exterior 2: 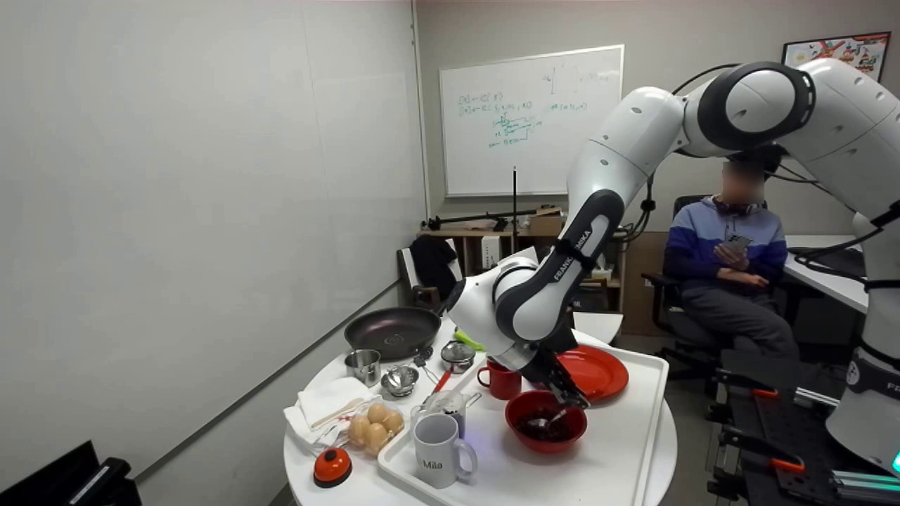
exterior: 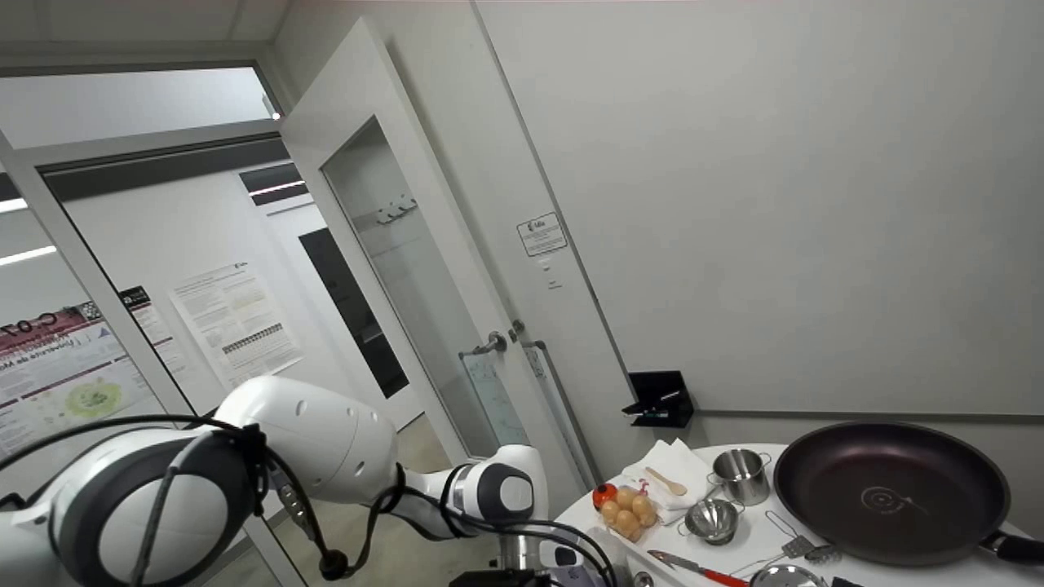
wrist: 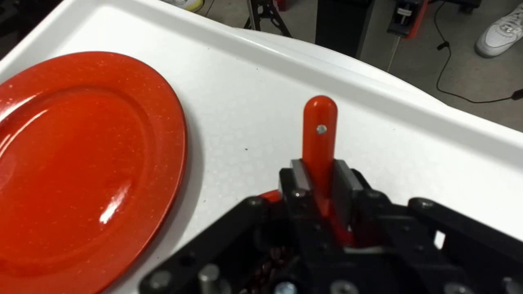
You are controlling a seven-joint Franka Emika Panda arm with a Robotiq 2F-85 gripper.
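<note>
Hand point(wrist: 320, 179) grips the red-handled spoon point(wrist: 319, 149), jaws nearly together: handle end point(wrist: 320, 111) points to 12 o'clock (wrist view); head point(exterior 2: 538, 424) lies toward 8 o'clock, within the red bowl point(exterior 2: 538, 445) (in an exterior view).

Bare tray point(exterior 2: 615, 457) between bowl point(exterior 2: 545, 444) and rim point(exterior 2: 652, 436) allows passage — red mug point(exterior 2: 502, 383) and, seemingly, plate point(exterior 2: 605, 371) crowd the bowl.

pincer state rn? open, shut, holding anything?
Pincer: closed, holding the red handle of the spoon whose metal end is in the bowl.
</note>
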